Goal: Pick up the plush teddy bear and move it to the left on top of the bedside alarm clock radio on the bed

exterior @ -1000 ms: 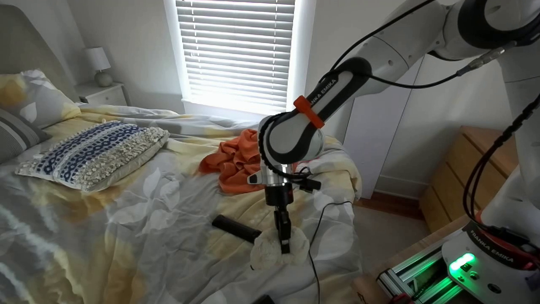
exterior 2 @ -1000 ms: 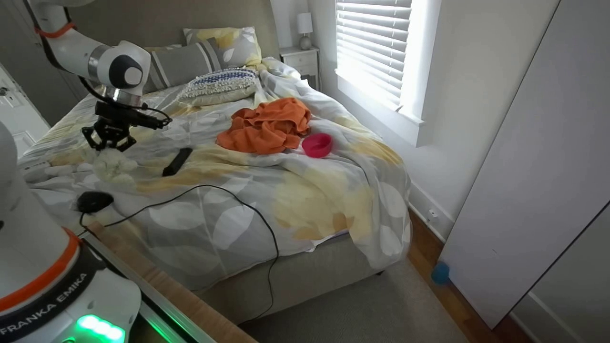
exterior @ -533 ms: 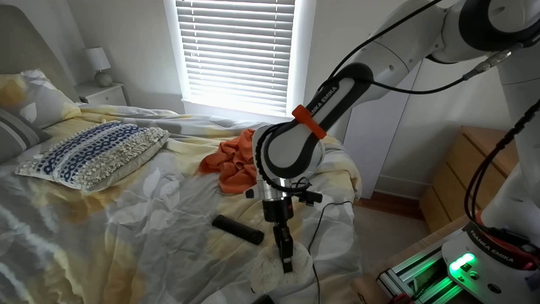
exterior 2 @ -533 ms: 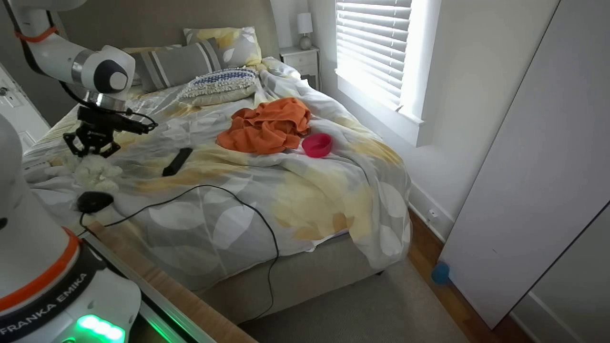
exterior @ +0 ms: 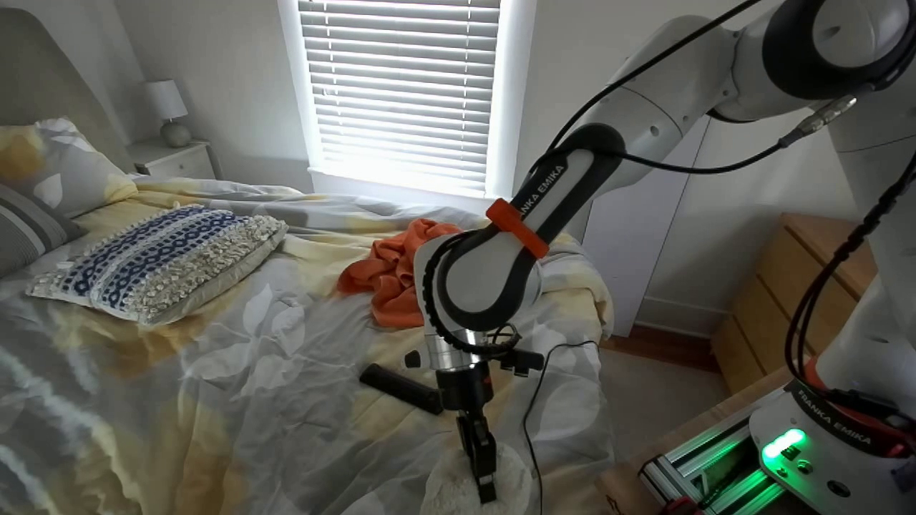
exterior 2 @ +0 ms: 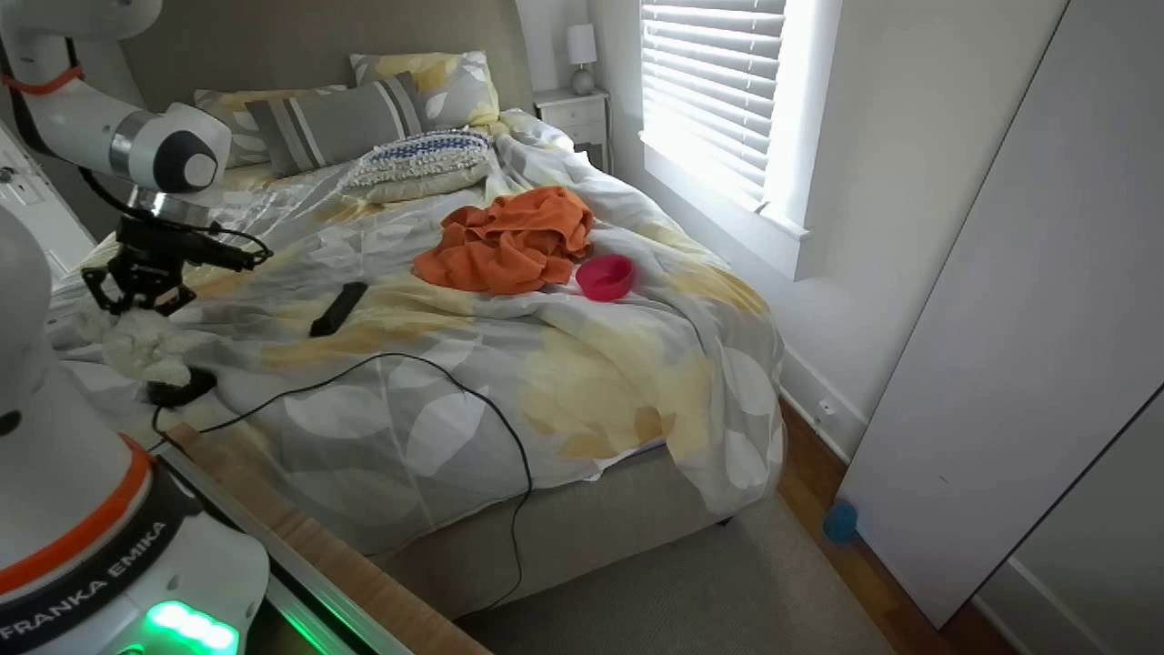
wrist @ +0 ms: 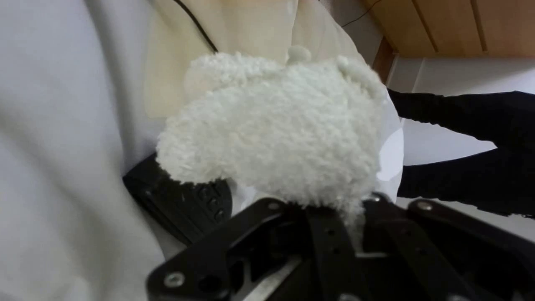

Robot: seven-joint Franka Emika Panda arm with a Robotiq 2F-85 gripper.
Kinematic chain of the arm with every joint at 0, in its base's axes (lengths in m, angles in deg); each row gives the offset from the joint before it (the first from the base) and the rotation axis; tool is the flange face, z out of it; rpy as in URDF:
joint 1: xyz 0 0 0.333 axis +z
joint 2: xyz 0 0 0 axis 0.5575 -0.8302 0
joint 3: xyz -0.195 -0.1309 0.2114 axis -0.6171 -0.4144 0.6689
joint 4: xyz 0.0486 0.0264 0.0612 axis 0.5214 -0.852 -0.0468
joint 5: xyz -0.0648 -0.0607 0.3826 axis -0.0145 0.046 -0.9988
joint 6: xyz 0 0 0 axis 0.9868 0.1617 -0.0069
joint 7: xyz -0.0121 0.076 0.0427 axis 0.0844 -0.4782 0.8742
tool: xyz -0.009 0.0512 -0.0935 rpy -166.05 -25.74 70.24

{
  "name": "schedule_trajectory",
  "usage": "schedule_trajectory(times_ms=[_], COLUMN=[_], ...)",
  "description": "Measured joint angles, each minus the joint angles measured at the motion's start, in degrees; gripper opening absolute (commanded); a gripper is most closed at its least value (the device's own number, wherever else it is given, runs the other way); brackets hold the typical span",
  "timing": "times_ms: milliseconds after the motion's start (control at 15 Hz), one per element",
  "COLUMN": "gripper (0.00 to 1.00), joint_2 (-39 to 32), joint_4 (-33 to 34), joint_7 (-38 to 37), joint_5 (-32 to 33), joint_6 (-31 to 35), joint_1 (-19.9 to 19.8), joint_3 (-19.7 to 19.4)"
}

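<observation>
Wrist view, bear (wrist: 276,133), clasped in pincer (wrist: 354,220)

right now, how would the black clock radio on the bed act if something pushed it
The clock radio should be stiff, as it looks like hard plastic. On soft, rumpled bedding, it may rock or sink slightly. The nearby cord, if attached, might tug.

Rough plush covers the teddy bear (wrist: 288,129); the clock radio (wrist: 179,205) partly behind it looks like smooth plastic.
</observation>
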Motion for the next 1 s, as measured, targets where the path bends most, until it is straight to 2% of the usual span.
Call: schedule_trajectory(times_ms=[67,133,267,333,800,1000], gripper=[0.16,0.37,0.41,0.46,0.99,1.00], joint_2=[-0.51,-0.96,-1.64,-1.86,-0.63,1.88], joint_4=[0.52,0.99,1.79,2.07,2.46,1.80], joint_7=[0.00,0.00,0.05,0.08,-0.03,-0.12], joint_5=[0.10,0.26,0.43,0.43,0.43,0.38], joint_6=[0.00,0.00,0.00,0.00,-0.06,-0.09], joint_1=[0.17,0.32,0.44,0.43,-1.29,-3.43], joint_3=[0.19,0.29,0.36,0.36,0.37,0.36])
